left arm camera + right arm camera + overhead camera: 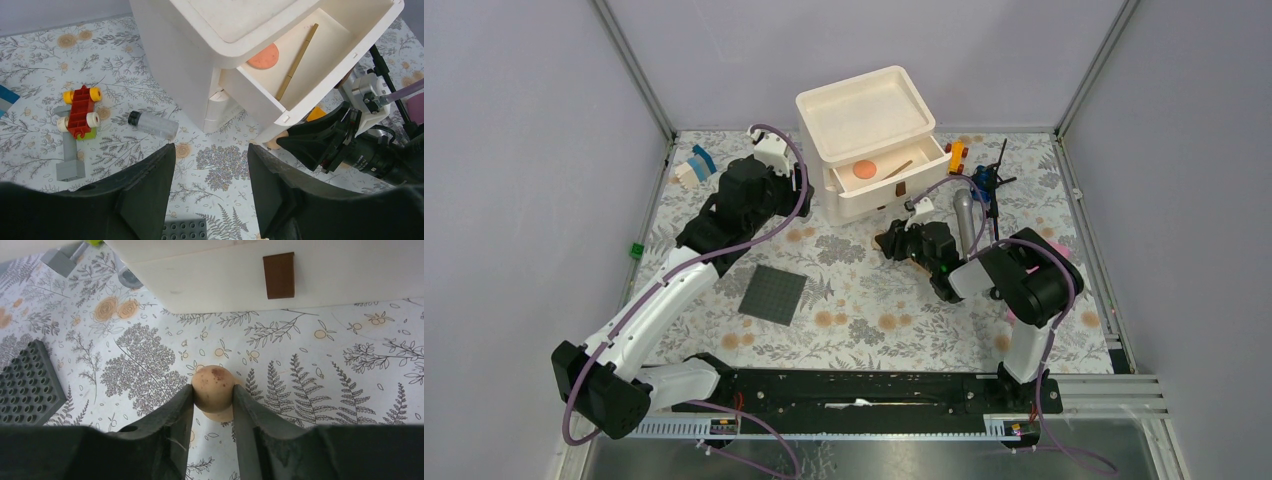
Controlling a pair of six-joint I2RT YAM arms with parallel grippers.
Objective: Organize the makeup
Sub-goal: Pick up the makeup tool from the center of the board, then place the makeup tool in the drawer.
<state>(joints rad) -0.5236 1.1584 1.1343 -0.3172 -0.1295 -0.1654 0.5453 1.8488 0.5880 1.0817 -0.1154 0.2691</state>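
Drawer unit (pixel 175 60): was matt white plastic.
Table (pixel 864 300): carried a matt printed cover.
Bottle (pixel 152 124): was clear, smooth plastic.
Beige tube (pixel 212 387): showed a matt, speckled surface.

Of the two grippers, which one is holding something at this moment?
The right gripper: it is shut on a beige rounded item. The left gripper stands open and holds nothing.

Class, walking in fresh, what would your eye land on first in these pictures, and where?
The white drawer unit at the back, its drawer open with a salmon-pink disc and thin brush inside. Just in front, the right gripper clamps a rounded beige item, while the left gripper hangs open near a black-capped clear bottle.
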